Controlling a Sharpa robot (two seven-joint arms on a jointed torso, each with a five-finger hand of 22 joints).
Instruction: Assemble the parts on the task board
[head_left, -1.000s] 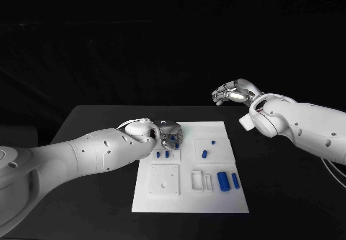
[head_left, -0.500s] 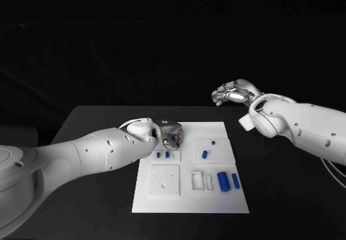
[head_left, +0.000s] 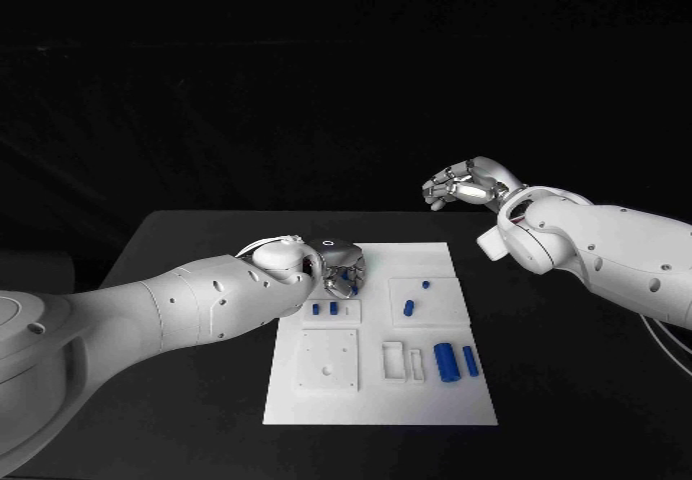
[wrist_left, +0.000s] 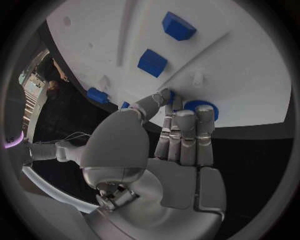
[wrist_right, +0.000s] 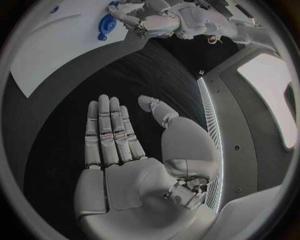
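The white task board (head_left: 433, 400) lies in the middle of the black table. My left hand (head_left: 342, 272) is down on its far left corner, fingers curled round a small blue piece that the thumb and fingertips (wrist_left: 185, 120) pinch beside a round blue part at the board's edge. The right wrist view shows the same round part (wrist_right: 106, 24) with my left hand (wrist_right: 156, 20) beside it. Two small blue blocks (head_left: 325, 310) lie just below that hand. My right hand (head_left: 464, 185) hangs high beyond the table's far right, fingers spread, holding nothing.
Two small blue pieces (head_left: 417, 298) lie in the board's upper right recess. Two blue cylinders (head_left: 457, 363) lie at its right, next to white frames (head_left: 402, 362). A white square plate (head_left: 329, 360) sits lower left. Bare black table (head_left: 188, 240) surrounds the board.
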